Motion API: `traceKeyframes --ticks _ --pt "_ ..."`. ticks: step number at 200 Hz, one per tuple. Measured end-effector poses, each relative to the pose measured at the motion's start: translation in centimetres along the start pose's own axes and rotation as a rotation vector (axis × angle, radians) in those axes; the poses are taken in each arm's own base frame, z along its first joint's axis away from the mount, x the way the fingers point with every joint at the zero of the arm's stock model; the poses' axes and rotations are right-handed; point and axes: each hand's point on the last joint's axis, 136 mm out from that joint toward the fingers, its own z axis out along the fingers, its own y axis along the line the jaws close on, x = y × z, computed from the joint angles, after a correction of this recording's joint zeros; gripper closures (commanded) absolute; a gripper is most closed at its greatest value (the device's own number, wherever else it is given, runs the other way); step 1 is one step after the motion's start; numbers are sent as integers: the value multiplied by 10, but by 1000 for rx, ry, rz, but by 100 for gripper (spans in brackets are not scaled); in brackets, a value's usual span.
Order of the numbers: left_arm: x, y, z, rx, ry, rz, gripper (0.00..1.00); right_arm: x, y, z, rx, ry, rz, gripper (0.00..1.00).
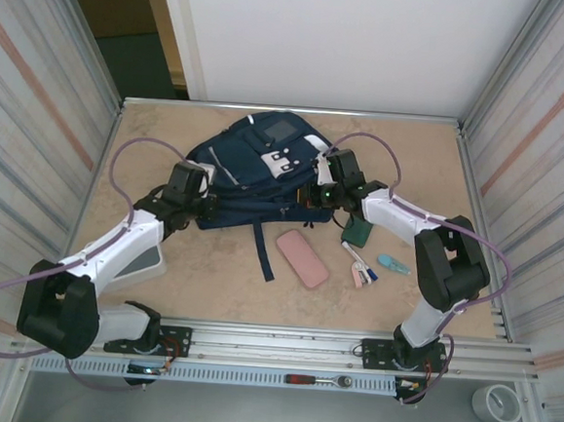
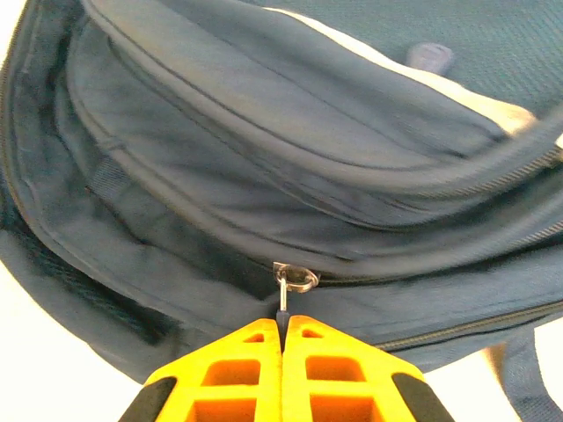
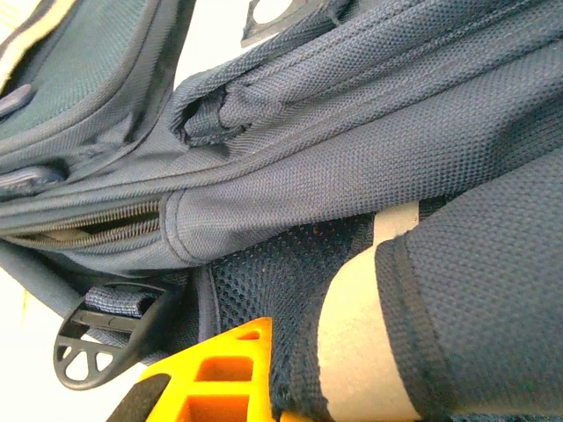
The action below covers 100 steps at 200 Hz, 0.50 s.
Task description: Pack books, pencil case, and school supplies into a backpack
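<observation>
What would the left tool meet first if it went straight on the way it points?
The left tool is shut on the zipper pull; directly beyond, probably, lies the backpack.

Nothing readable is showing anywhere; the white patches [image 1: 282, 162] on the backpack [image 1: 228, 182] are carrying small dark marks too tiny to make out

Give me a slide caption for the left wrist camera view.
The left end effector pinches the metal zipper pull on the navy backpack.
</observation>
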Motion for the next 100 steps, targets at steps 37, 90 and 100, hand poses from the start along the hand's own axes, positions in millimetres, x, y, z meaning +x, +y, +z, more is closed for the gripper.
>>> traceKeyframes --ticks 37,90,100 --pt "0 5 0 4 2 -21 100 1 -23 -5 57 19 7 100" --pt "1 -3 1 45 12 -45 100 -3 -22 -4 43 33 16 97" --pt "2 -6 1 52 13 -48 100 -8 -19 -1 42 35 14 94"
